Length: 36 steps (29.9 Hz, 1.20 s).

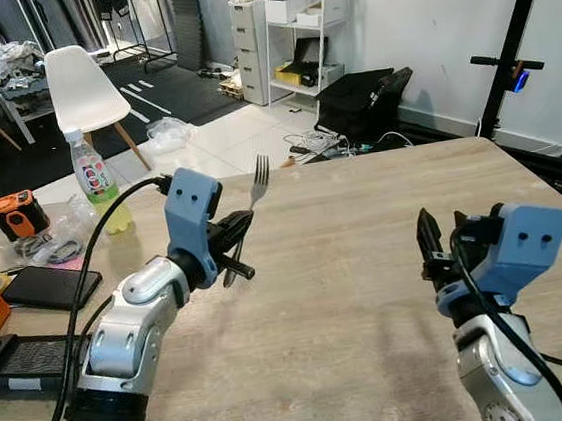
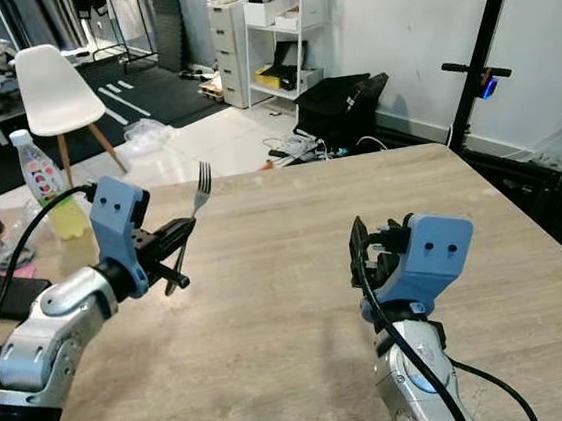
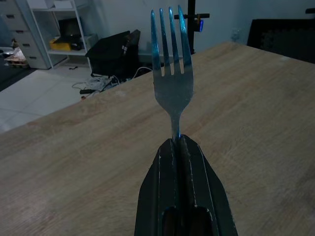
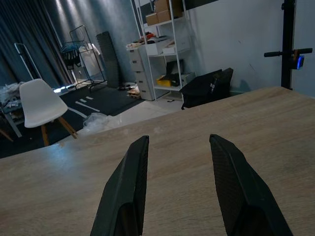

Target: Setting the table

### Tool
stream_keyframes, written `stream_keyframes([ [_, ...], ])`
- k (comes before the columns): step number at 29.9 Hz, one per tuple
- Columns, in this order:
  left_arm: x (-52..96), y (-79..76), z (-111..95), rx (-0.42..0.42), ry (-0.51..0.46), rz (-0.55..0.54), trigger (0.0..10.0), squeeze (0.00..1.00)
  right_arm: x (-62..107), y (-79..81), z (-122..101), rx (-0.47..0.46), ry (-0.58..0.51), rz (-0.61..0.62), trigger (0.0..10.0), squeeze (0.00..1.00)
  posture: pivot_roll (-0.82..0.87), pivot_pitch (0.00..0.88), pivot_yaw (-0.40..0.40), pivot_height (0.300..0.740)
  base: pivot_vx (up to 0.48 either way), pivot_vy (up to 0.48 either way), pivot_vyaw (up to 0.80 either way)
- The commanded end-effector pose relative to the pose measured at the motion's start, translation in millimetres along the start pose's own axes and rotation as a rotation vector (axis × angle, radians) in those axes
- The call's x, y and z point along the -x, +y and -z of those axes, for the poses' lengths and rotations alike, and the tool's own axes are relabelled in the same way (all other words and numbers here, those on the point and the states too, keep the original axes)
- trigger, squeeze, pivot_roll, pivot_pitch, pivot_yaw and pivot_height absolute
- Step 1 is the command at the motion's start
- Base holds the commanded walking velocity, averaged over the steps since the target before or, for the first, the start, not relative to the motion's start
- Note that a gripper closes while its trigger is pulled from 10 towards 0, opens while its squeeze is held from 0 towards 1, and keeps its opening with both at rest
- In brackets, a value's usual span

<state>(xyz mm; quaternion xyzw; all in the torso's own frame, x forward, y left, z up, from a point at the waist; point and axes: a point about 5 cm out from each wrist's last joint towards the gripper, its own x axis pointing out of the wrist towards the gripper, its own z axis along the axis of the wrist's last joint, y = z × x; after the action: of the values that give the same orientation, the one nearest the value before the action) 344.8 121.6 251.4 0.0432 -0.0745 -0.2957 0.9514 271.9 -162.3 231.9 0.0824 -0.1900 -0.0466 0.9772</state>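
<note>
A pale wood-grain table (image 1: 367, 262) stands in a workshop-like room with a white tiled floor, a dark mat beyond it and a white wall behind.

In the left eye view, the left gripper (image 1: 236, 237) is raised above the table's left half, its 2 black fingers pressed together on the handle of a silver fork (image 1: 255, 195) whose tines point up and away. Left of the fork, near the table's left edge, stand a plastic bottle (image 1: 96, 184) of yellow drink, an orange tool (image 1: 17, 214) and a black tablet-like slab (image 1: 50, 287). Behind the bottle sits a white chair (image 1: 84, 89); further back, a white shelving unit (image 1: 297, 28) and a black bag (image 1: 362, 101) on the floor.

In the right eye view, the right gripper (image 2: 366, 252) is held upright over the table's right half, well apart from the fork.

The left wrist view shows the fork's 4 tines close up, the handle pinched between the closed fingers (image 3: 194, 184).

The right wrist view shows the right gripper's 2 fingers (image 4: 128, 191) spread apart with nothing between them, bare table beneath.
</note>
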Motion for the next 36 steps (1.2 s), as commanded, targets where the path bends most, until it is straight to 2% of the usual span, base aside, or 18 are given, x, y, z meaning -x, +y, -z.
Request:
stream_keyframes([
  [1, 3.8, 0.9, 3.4, 0.011, 0.006, -0.021, 10.0, 0.0, 2.9, 0.8, 3.4, -0.001, 0.009, 0.004, 10.0, 0.0, -0.01, 0.01, 0.093, 0.74, 0.0, 0.0, 0.0],
  [11, 3.8, -0.2, 2.7, 0.026, -0.007, -0.043, 10.0, 0.0, 1.7, 1.2, 5.3, 0.003, 0.017, -0.002, 10.0, 0.0, -0.01, 0.009, 0.088, 0.74, -0.028, 0.0, 0.0],
  [31, 0.5, -0.9, 0.0, 0.035, -0.021, -0.043, 10.0, 0.0, 1.9, -2.4, 6.5, 0.014, 0.02, 0.004, 10.0, 0.0, -0.02, 0.004, 0.088, 0.74, -0.478, 0.0, 0.0],
  [36, -0.1, -1.1, 0.0, 0.033, -0.023, -0.042, 10.0, 0.0, 1.7, -2.6, 6.8, 0.014, 0.02, 0.004, 10.0, 0.0, -0.02, 0.001, 0.089, 0.74, -0.198, 0.0, 0.0],
])
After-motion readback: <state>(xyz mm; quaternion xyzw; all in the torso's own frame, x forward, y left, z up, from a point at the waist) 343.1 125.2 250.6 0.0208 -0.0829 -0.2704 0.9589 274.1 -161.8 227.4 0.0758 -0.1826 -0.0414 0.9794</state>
